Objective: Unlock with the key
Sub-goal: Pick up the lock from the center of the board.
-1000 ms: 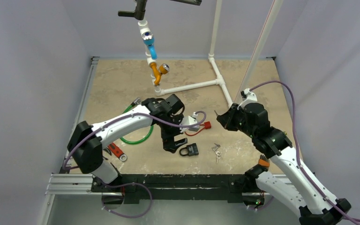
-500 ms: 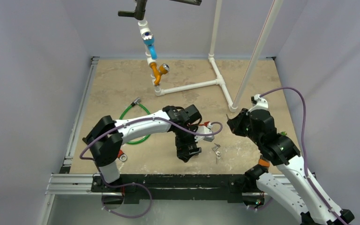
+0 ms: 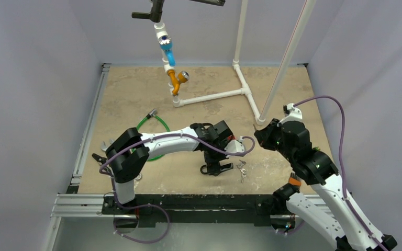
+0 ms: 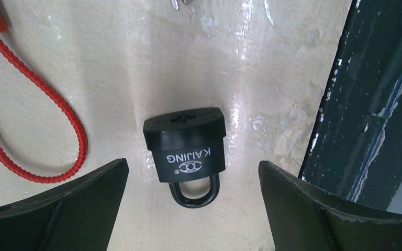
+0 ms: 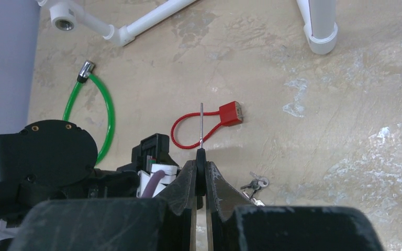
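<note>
A: While the left gripper (image 4: pixel 192 178) hangs with jaws spread wide, where's the padlock (image 4: pixel 186 144)?
B: Flat on the table (image 4: pixel 110 78), between its fingers (shackle toward the wrist), touching neither.
A: And the right gripper (image 5: pixel 200 170)?
B: Pinching the key (image 5: pixel 201 156), blade outward, well apart from the padlock.

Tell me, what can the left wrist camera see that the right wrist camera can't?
Only the left wrist view: the black padlock lying flat, framed by the open left gripper, and the table's dark front edge. Only the right wrist view: the right gripper shut on a thin key, the green cable loop, the white pipes and the left arm, which blocks the padlock. Both: the red cable seal, the beige tabletop, and the loose keys, barely clipped at the left wrist view's top edge.
</note>
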Controlling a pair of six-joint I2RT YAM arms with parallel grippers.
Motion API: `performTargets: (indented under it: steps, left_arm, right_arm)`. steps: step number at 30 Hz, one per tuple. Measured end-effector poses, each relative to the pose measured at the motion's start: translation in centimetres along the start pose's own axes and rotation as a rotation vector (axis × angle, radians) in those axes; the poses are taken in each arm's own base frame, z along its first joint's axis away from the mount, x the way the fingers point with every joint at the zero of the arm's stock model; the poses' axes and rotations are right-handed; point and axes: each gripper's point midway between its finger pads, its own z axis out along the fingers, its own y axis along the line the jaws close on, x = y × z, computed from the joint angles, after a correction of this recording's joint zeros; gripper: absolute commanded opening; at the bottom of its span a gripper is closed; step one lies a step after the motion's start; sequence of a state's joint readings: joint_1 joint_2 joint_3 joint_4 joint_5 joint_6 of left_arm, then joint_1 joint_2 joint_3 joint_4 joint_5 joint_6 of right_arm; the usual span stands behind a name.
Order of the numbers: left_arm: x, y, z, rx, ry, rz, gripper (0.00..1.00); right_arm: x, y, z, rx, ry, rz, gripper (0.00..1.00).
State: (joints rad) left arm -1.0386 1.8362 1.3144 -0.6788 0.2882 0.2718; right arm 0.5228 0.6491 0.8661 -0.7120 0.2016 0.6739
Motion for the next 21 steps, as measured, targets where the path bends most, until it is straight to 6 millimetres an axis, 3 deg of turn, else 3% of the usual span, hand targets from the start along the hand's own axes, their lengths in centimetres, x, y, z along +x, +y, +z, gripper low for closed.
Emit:
performTargets:
  steps: [7, 18, 21]
  left_arm:
    - [-1.0, 0.1, 1.2, -0.07, -0.007, 0.057, 0.95]
    - [0.3, 1.6, 2.2, -0.194, 0.051, 0.061, 0.94]
    - [0.9, 1.9, 2.4, -0.212, 0.069, 0.049, 0.87]
  right_arm:
    - [-0.7, 0.5, -0.1, -0.007, -0.006, 0.001, 0.0]
    - [-1.0, 0.7, -0.1, -0.01, -0.011, -0.002, 0.0]
    - [-1.0, 0.8, -0.2, -0.011, -0.011, -0.002, 0.0]
